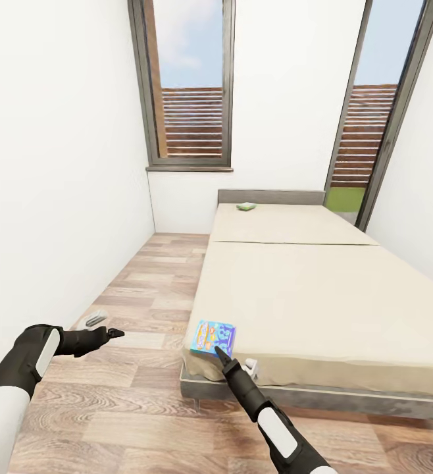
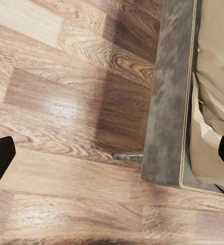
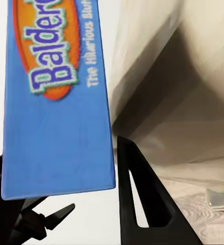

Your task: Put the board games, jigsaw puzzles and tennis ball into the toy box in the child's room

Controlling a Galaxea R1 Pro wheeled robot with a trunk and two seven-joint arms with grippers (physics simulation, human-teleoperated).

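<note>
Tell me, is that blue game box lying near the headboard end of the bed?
No, the blue game box sits at the bed's near corner, by the right arm's fingers.

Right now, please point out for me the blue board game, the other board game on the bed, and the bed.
blue board game (image 1: 212,337): head view, middle of its printed face.
green board game (image 1: 247,207): head view, its top face, near the headboard.
bed (image 1: 322,296): head view, bare mattress.

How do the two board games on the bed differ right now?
The blue board game sits at the near corner of the bed, between the fingers of the right gripper; the green board game lies untouched by the headboard. The blue one looks tilted up, the green one flat. Both are small boxes.
</note>
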